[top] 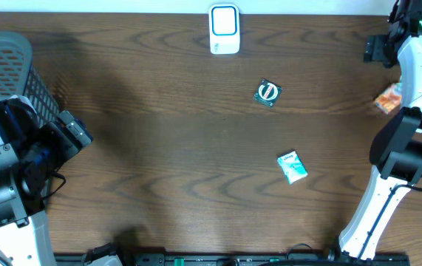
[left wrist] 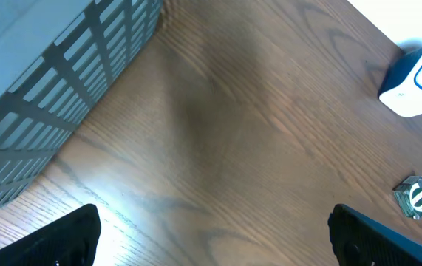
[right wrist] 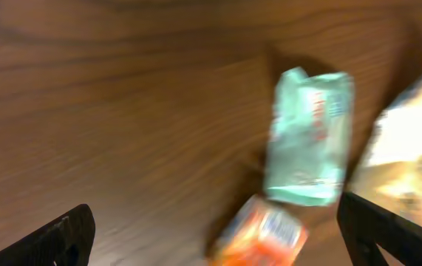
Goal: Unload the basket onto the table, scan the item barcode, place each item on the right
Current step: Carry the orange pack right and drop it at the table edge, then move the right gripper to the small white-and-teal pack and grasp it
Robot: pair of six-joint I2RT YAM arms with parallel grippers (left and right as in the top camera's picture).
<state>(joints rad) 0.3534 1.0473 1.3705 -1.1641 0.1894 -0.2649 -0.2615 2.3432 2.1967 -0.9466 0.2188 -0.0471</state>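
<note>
Jaws wide and empty, the right gripper (right wrist: 218,225) hangs over a green packet (right wrist: 307,140) and an orange packet (right wrist: 266,236) at the right edge of the bench (top: 159,148), probably choosing one for the scanner (top: 224,29); the left gripper (left wrist: 214,229) idles open by the basket (top: 4,66).

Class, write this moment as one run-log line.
left gripper open, empty | right gripper open, over orange packet | scanner untouched

The white-shelled, black-jointed left arm (top: 11,236) carries looping black cables (top: 50,179). The matching right arm (top: 377,210) shows a small green light (top: 421,24) at its far end.
</note>
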